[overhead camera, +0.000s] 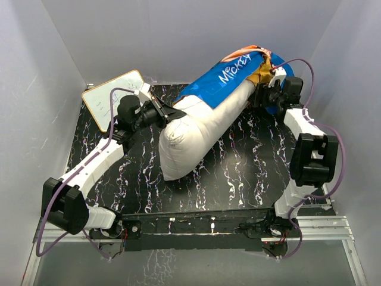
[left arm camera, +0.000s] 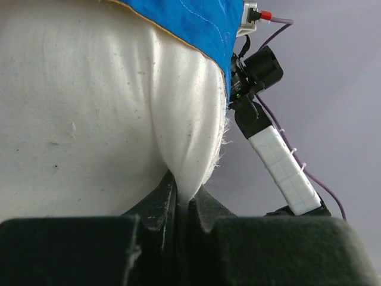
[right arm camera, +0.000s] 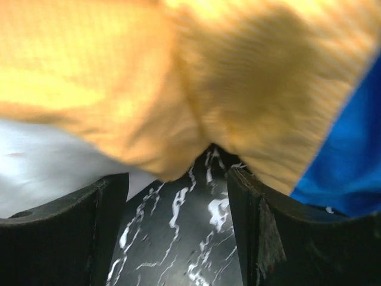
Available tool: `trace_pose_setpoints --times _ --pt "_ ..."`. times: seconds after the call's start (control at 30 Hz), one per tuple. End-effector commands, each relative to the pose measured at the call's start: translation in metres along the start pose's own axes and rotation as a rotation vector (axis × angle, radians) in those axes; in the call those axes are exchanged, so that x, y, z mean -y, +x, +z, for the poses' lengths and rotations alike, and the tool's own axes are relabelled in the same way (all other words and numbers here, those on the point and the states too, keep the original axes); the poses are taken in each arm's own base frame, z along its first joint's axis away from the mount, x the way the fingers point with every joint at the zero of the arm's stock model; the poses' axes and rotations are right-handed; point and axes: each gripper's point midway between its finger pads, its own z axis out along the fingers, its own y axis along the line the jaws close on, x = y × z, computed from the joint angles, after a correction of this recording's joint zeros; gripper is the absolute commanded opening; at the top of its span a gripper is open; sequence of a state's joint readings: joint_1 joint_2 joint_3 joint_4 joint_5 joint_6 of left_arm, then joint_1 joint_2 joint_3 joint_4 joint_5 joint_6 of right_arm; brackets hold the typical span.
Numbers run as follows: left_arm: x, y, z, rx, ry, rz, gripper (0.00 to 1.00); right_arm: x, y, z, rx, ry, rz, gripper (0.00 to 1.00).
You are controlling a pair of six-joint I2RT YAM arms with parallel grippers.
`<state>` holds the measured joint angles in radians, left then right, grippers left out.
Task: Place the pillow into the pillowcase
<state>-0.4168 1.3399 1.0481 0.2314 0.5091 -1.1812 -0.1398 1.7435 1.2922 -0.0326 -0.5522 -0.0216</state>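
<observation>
Operator: Risks, starting at the left gripper?
Observer: It pinches a thin fold of the pillow; a hard push could pull that fold free.
Operator: And the right gripper?
Observer: Jaws wide, holding nothing; the pillowcase hangs just above them. Unheld, its mouth may bunch and slide along with the pillow, which lies diagonally on the worktop, far end under the blue cloth.

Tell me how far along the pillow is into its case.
Roughly half done: the pillow has its far end inside the pillowcase, near end bare. In hand: left gripper pinches pillow fabric; right gripper is open by the orange cloth. Left: cover the bare end.
</observation>
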Motion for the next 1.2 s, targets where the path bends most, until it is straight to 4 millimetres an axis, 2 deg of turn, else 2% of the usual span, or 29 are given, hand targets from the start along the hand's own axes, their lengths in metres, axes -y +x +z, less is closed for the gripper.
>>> trace_pose_setpoints --times 0.0,0.1,0.3,0.33,0.43,0.47,0.57,0.67,0.8,0.9,0.97,1.03,1.07,1.13,1.17 --pt "0.064 -0.01 -0.029 0.052 0.193 0.072 0.0 0.031 -0.053 0.015 0.163 0.116 -0.056 0.66" --pt "0.06 -0.011 -0.027 0.048 0.182 0.064 0.0 0.032 -0.06 0.024 0.198 0.125 -0.09 0.52" --pt "0.053 -0.013 -0.022 0.021 0.158 0.058 0.0 0.01 -0.079 0.034 0.302 0.005 -0.129 0.48" --pt "0.052 -0.014 -0.022 0.02 0.155 0.056 0.0 0.007 -0.081 0.035 0.31 -0.016 -0.13 0.45" --pt "0.048 -0.017 -0.022 0.026 0.146 0.052 0.0 -0.007 -0.09 0.032 0.315 -0.079 -0.127 0.15" --pt "0.047 -0.019 -0.022 0.032 0.143 0.052 0.0 -0.016 -0.093 0.027 0.317 -0.113 -0.138 0.1" --pt "0.047 -0.024 -0.025 0.052 0.136 0.06 0.0 -0.057 -0.1 -0.002 0.313 -0.273 -0.229 0.08" --pt "0.044 -0.027 -0.026 0.053 0.129 0.07 0.0 -0.108 -0.127 -0.052 0.354 -0.44 -0.334 0.08" --pt "0.026 -0.025 -0.025 0.017 0.083 0.079 0.0 -0.168 -0.174 -0.116 0.398 -0.599 -0.408 0.08" --pt "0.016 -0.024 -0.024 0.009 0.085 0.067 0.0 -0.21 -0.186 -0.149 0.399 -0.706 -0.42 0.08" --pt "0.012 -0.024 -0.022 0.002 0.092 0.06 0.0 -0.226 -0.177 -0.155 0.373 -0.727 -0.419 0.08" --pt "0.003 -0.019 -0.019 -0.021 0.084 0.064 0.0 -0.215 -0.148 -0.139 0.291 -0.675 -0.357 0.08" --pt "-0.007 -0.014 -0.018 -0.043 0.072 0.063 0.0 -0.203 -0.127 -0.125 0.231 -0.628 -0.319 0.08" --pt "-0.032 -0.004 -0.015 -0.07 0.039 0.038 0.0 -0.171 -0.06 -0.095 0.03 -0.522 -0.232 0.08" --pt "-0.046 0.002 -0.014 -0.081 0.027 0.021 0.0 -0.16 -0.03 -0.087 -0.057 -0.496 -0.213 0.08"
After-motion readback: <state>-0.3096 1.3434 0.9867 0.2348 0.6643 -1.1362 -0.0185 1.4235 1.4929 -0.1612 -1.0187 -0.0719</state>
